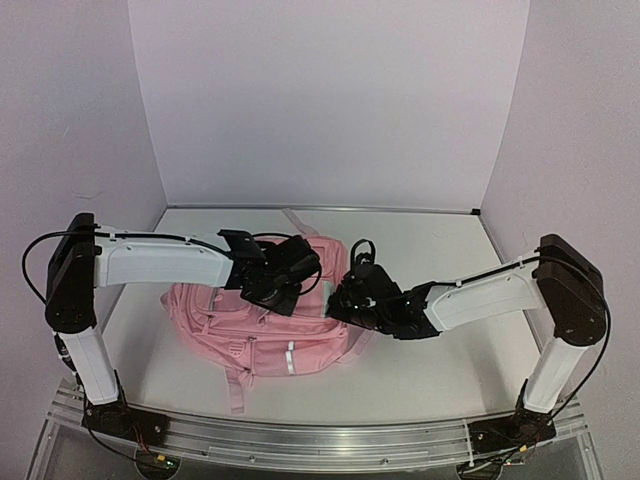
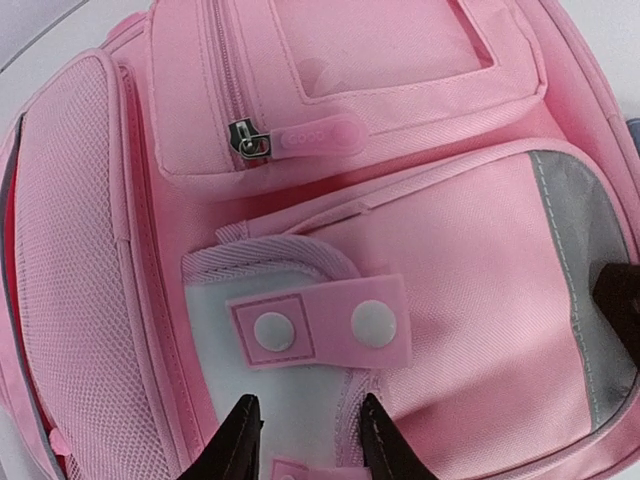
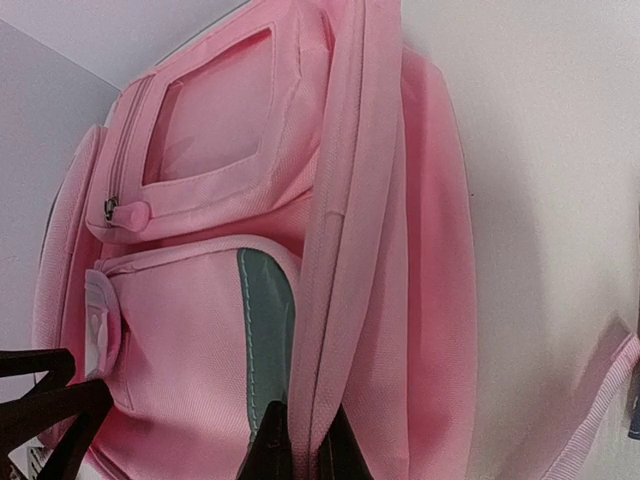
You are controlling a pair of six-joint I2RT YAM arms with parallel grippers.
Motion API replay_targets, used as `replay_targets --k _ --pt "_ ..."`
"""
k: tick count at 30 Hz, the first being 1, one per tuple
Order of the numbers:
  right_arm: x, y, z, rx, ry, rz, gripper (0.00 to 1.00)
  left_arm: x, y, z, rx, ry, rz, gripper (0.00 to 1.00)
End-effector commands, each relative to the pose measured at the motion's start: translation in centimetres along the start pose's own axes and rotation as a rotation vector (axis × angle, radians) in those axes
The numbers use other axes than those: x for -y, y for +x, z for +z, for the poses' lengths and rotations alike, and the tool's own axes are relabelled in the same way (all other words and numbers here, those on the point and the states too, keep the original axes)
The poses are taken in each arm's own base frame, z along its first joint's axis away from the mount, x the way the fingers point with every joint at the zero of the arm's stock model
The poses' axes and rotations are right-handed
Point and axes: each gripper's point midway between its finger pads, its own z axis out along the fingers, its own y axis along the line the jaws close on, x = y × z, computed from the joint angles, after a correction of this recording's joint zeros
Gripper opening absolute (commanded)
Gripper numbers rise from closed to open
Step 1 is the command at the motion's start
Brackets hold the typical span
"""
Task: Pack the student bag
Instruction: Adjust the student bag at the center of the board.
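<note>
The student bag (image 1: 250,335) lies flat on the table, open with its inside pockets up, pink with grey-green trim (image 3: 268,320). My left gripper (image 1: 285,285) hovers over one of its inside pockets. In the left wrist view that gripper (image 2: 305,405) has its jaws narrowly apart, straddling pale pocket fabric and its pink edging just below a two-snap tab (image 2: 320,325). A zip pull (image 2: 300,140) lies shut above. My right gripper (image 1: 345,300) is at the bag's right side. There it (image 3: 305,415) is shut on the raised pink seam of the bag (image 3: 400,250).
A loose strap (image 1: 235,390) trails toward the near edge and another (image 1: 300,222) toward the back wall. White walls enclose the table on three sides. A metal rail (image 1: 300,440) runs along the front between the arm bases.
</note>
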Motion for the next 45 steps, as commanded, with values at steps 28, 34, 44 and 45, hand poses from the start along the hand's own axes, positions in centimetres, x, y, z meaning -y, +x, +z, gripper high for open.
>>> replay_targets --k 28,34,44,45 --pt "5.8 -0.9 1.2 0.081 0.168 0.049 0.0 -10.1 -0.9 -2.4 0.144 0.149 -0.419 0.0" --pt "6.1 -2.4 1.5 0.098 0.175 0.027 0.0 -12.3 1.7 -1.4 0.143 0.177 -0.579 0.0" --pt "2.6 -5.6 -0.2 0.076 0.083 -0.167 0.43 -12.3 4.7 0.0 0.121 0.279 -0.735 0.02" --pt "3.4 -5.8 -0.5 0.069 0.104 -0.165 0.53 -12.3 4.9 0.2 0.117 0.288 -0.743 0.03"
